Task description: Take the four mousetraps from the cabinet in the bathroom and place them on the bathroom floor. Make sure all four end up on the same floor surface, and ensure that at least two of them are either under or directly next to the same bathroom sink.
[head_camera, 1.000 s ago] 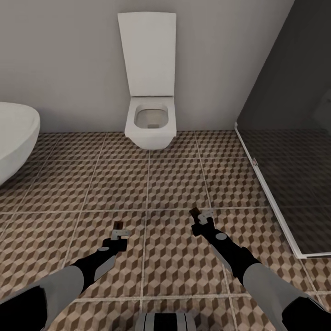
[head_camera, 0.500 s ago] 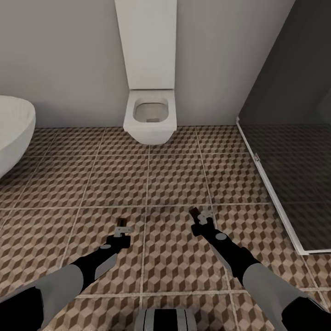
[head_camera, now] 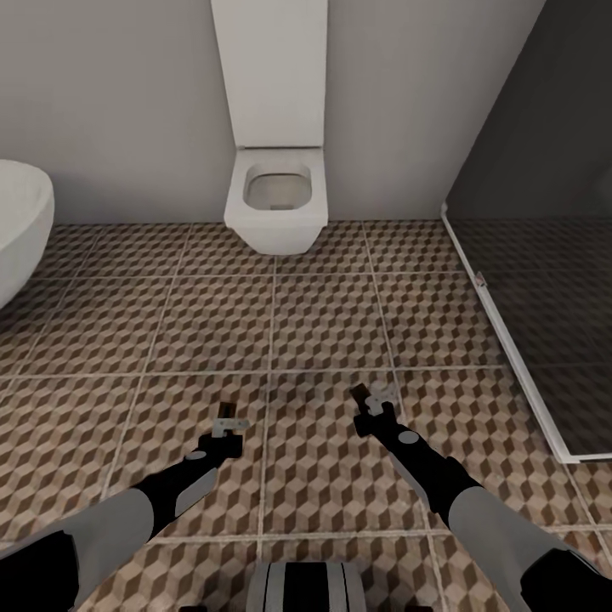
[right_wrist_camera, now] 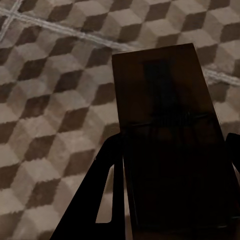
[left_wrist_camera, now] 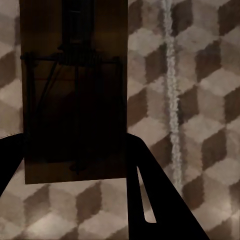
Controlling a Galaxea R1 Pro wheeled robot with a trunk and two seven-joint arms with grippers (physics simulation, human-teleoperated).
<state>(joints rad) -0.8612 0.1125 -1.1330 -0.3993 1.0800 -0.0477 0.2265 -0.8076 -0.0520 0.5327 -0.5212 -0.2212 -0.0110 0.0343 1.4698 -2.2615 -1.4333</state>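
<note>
- My left claw (head_camera: 228, 427) hangs low over the bathroom floor (head_camera: 323, 319), pinching a mousetrap (head_camera: 225, 411) whose dark-brown end sticks out past the fingertips.
- From the left wrist camera, that mousetrap (left_wrist_camera: 75, 95) sits lengthwise between the two dark fingers (left_wrist_camera: 160, 200), its thin wire parts showing on the upper face, with a pale grout line running beside it on the tiles below.
- My right claw (head_camera: 374, 406) is pinching a second mousetrap (head_camera: 360, 393), held above the floor just past a grout line.
- From the right wrist camera, this mousetrap (right_wrist_camera: 170, 135) lies between the fingers (right_wrist_camera: 100, 200), tilted a little across the cube pattern; I can make out its spring wire only faintly.
- Ahead of me a white toilet (head_camera: 275, 200) stands against the grey wall, lid up, well apart from both claws.
- The curved rim of a white sink (head_camera: 21, 225) comes in at the left edge.
- A dark glass shower screen (head_camera: 544, 280) with a white frame runs along the right side.
</note>
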